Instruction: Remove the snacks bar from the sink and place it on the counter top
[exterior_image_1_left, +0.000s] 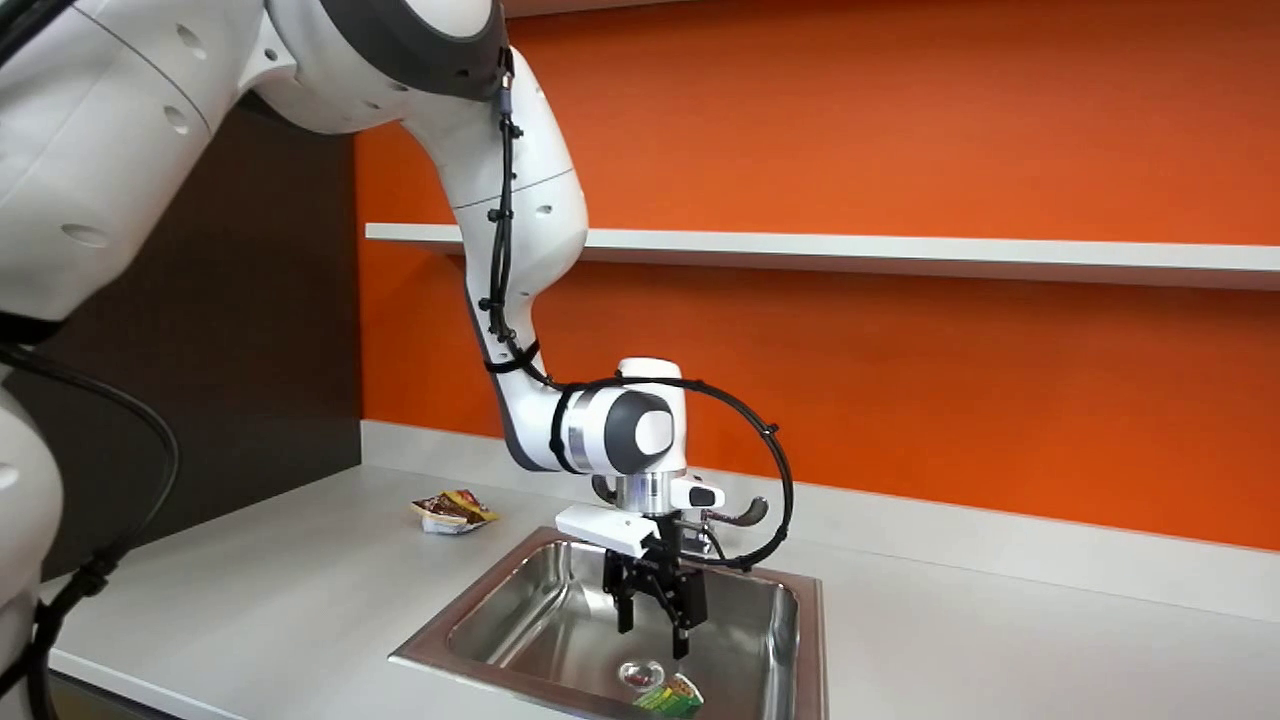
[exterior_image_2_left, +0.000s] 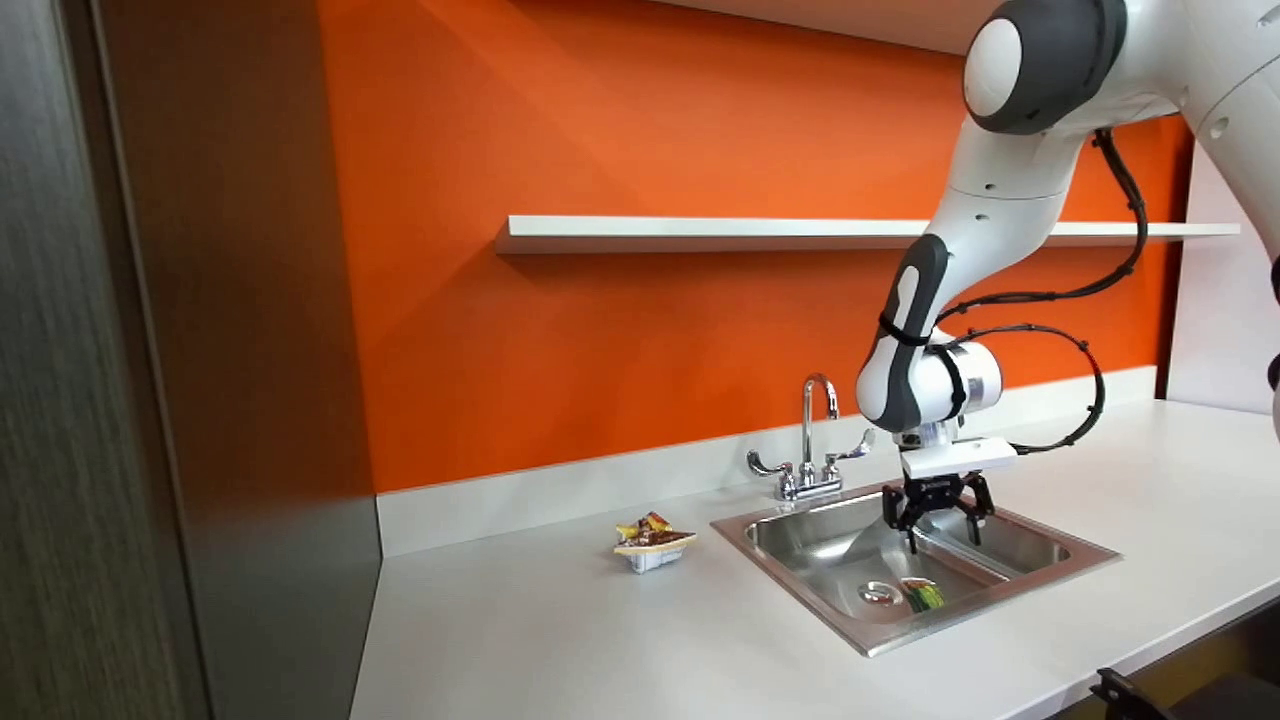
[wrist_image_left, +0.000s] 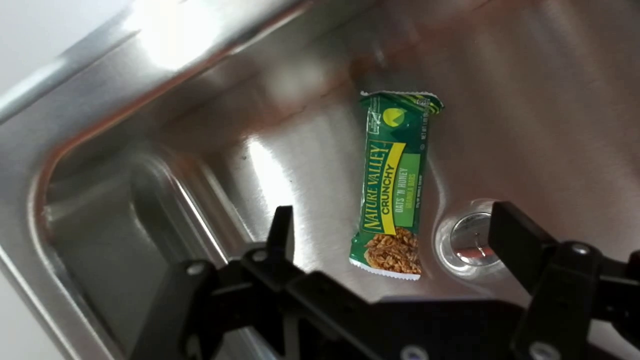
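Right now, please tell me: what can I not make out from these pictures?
Snack bar, wrist view: underside, hidden by its own printed face.
Brown-and-yellow item, both exterior views: too small to identify.
Faucet, an exterior view: spout, hidden behind the robot arm.
Dark object, lower right of an exterior view: cut off by the edge.

There is one bar (wrist_image_left: 392, 185), one sink (exterior_image_2_left: 885, 632) with one basin (exterior_image_2_left: 825, 553), one tap (exterior_image_2_left: 808, 430) with two handles (exterior_image_2_left: 768, 467), one shelf (exterior_image_2_left: 700, 228), one arm (exterior_image_2_left: 1010, 185), one hand (exterior_image_2_left: 943, 544) with two fingers (wrist_image_left: 282, 232), one visible drain (wrist_image_left: 472, 240), at least one packet (exterior_image_1_left: 455, 511).
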